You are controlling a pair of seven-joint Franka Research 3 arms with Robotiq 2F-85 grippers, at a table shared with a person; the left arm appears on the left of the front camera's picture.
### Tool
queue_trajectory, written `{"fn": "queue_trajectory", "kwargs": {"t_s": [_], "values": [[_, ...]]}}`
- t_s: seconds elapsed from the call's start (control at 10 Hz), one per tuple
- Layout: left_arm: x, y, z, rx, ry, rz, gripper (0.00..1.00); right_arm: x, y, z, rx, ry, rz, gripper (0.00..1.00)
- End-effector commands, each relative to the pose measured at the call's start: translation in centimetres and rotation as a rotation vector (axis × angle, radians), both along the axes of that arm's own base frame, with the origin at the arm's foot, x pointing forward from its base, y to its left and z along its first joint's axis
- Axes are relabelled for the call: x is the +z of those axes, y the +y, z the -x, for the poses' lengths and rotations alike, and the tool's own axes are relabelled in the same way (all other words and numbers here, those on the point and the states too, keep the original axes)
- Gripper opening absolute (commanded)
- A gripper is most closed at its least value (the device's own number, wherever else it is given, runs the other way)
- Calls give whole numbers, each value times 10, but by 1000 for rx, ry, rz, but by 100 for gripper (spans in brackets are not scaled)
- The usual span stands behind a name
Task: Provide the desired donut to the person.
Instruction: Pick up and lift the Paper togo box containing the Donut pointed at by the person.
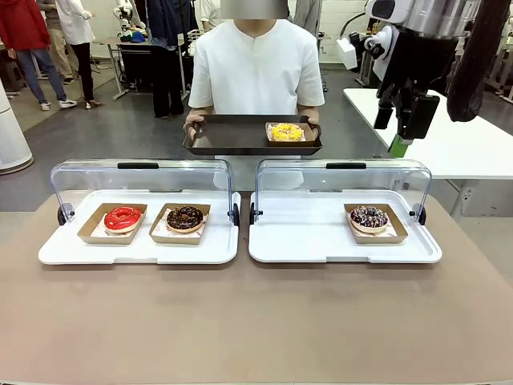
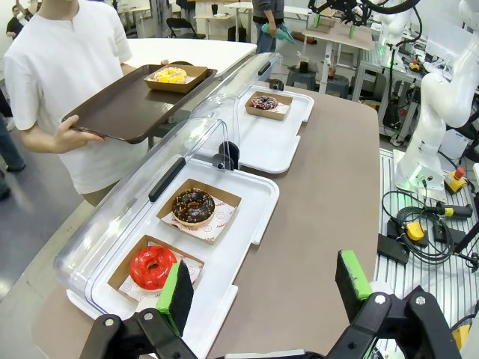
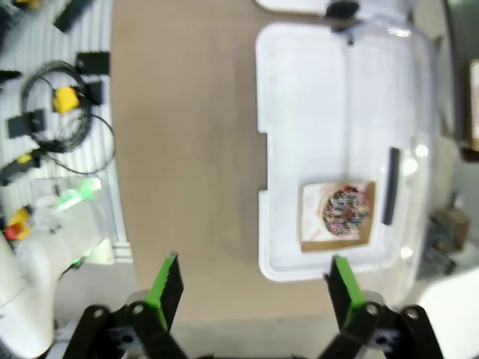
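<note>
Left tray (image 1: 64, 253) at nine o'clock holds first donut (image 1: 123, 217) beside second donut (image 1: 185, 217); right tray (image 1: 304, 241) at three holds third donut (image 1: 369, 216) — behind, at twelve, the person (image 1: 256, 68) holds a serving tray (image 1: 228, 135) bearing fourth donut (image 1: 286, 131).

No legible text; red print on paper liner (image 2: 223, 222) unreadable.

We are in a robotics lab dressed up as a pastry stand. On the brown counter (image 1: 256, 321) sit two white display trays (image 1: 72, 249) with clear hinged lids (image 1: 140, 178). At three o'clock in the left wrist view we see coiled cables (image 2: 419, 232) and a yellow box with a red button (image 2: 454, 179) beside the counter. At eleven o'clock in the front view, bystanders (image 1: 32, 48) stand about.
</note>
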State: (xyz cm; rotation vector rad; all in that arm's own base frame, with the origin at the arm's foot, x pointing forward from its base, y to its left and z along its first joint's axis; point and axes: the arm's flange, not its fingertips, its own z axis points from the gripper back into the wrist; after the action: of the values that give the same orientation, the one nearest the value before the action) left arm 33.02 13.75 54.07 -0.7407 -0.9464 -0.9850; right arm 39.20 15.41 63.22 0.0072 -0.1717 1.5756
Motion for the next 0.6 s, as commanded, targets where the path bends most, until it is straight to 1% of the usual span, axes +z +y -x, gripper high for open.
{"fn": "queue_trajectory", "kwargs": {"t_s": [0.0,0.1,0.2,0.3,0.4,0.5], "values": [[1,2,0,-8,-23,15,100,17,-53,13,59,60,-247,100],[1,2,0,-8,-23,15,100,21,-93,13,52,23,-375,100],[1,2,0,-8,-23,15,100,20,-132,16,44,-17,-405,100],[1,2,0,-8,-23,15,100,13,-178,19,19,-65,-520,100],[1,2,0,-8,-23,15,100,1,-219,20,-32,-98,-637,100],[1,2,0,-8,-23,15,100,-19,-261,21,-35,-164,-714,100]]}}
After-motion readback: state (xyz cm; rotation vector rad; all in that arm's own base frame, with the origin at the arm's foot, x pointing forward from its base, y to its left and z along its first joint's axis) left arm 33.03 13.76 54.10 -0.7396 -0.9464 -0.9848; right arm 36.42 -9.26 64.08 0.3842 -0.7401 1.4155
